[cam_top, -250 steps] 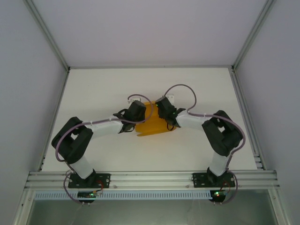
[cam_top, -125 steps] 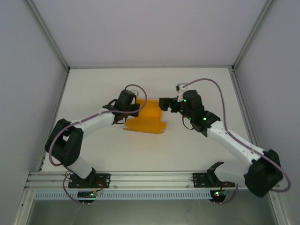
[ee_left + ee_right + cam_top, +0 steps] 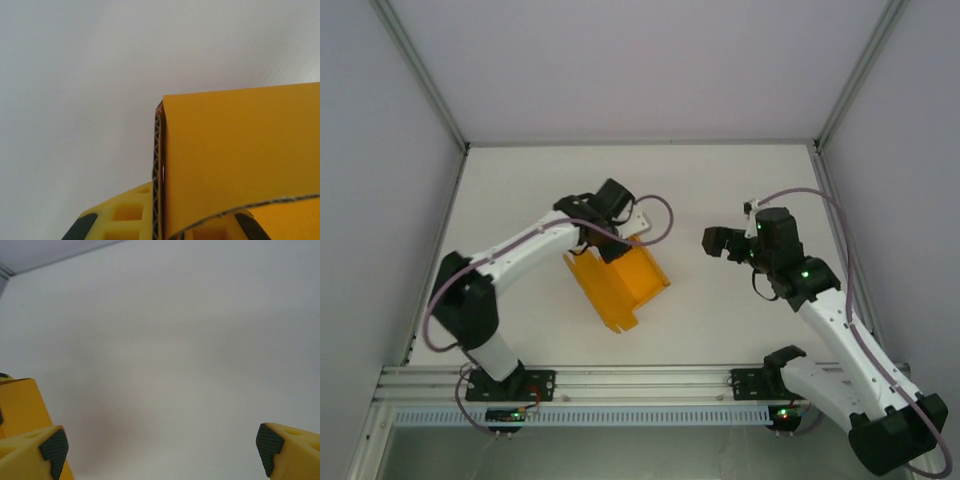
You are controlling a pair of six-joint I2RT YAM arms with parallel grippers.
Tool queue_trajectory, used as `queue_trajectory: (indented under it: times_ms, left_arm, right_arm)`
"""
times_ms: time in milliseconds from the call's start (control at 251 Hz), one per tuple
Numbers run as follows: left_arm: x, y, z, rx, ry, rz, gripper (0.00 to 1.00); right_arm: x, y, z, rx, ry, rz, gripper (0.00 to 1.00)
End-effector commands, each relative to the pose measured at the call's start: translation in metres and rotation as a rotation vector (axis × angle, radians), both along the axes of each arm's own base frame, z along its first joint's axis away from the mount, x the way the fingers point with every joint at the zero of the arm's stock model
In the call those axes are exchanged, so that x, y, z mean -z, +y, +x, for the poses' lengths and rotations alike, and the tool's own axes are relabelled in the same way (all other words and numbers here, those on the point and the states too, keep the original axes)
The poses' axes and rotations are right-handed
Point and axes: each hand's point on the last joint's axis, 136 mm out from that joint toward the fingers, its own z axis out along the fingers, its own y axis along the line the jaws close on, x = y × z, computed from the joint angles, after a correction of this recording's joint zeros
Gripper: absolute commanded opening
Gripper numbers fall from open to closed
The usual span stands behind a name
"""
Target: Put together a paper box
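Box (image 3: 616, 285) is looking partly folded, closing seemingly not yet done; left gripper (image 3: 610, 240) is clamping its edge, right gripper (image 3: 712, 241) is hanging open, empty, well apart.

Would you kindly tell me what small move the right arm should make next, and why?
Probably ease the right end effector leftward toward the box. It hangs open and apart from it, while the left end effector alone grips the box's far edge; folding likely needs both.
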Motion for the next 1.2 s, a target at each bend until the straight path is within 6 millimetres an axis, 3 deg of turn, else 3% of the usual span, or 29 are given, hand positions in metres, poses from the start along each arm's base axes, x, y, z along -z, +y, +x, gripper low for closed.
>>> queue_trajectory:
  times_ms: [0, 235, 399, 515, 535, 678, 894, 942, 974, 1106, 1197]
  left_arm:
    - [0.033, 0.022, 0.007, 0.006, 0.012, 0.251, 0.0]
    - [0.081, -0.001, 0.026, 0.063, -0.04, 0.434, 0.0]
    - [0.122, -0.015, 0.027, 0.15, -0.05, 0.539, 0.0]
    - [0.124, -0.02, 0.028, 0.153, -0.038, 0.558, 0.0]
    - [0.122, -0.021, 0.028, 0.152, -0.037, 0.55, 0.05]
    - [0.088, -0.029, 0.034, 0.165, -0.083, 0.459, 0.54]
    - [0.016, -0.047, 0.028, 0.195, -0.145, 0.268, 0.73]
    - [-0.002, -0.053, 0.027, 0.194, -0.169, 0.203, 0.84]
    - [-0.014, -0.057, 0.026, 0.196, -0.187, 0.158, 0.99]
    - [-0.071, -0.063, 0.031, 0.121, -0.287, -0.041, 1.0]
    - [-0.112, -0.048, 0.045, -0.036, -0.352, -0.204, 1.0]
  right_arm:
    - [0.027, -0.011, -0.016, 0.027, 0.123, -0.011, 0.99]
    - [0.044, -0.024, -0.016, 0.081, 0.184, 0.004, 0.99]
    - [0.051, -0.027, -0.012, 0.094, 0.215, 0.024, 0.99]
    - [0.055, -0.026, -0.01, 0.085, 0.242, 0.042, 0.99]
    - [0.056, -0.026, -0.01, 0.083, 0.245, 0.044, 0.99]
    - [0.055, -0.024, -0.01, 0.048, 0.247, 0.048, 0.99]
    - [0.042, -0.025, -0.007, 0.026, 0.193, 0.031, 0.99]
    - [0.04, -0.023, -0.007, -0.002, 0.187, 0.021, 0.99]
    - [0.039, -0.024, -0.006, -0.004, 0.183, 0.011, 0.99]
    - [0.033, -0.023, 0.01, -0.023, 0.131, -0.021, 0.99]
    - [0.031, -0.006, 0.025, -0.103, 0.109, -0.03, 0.99]
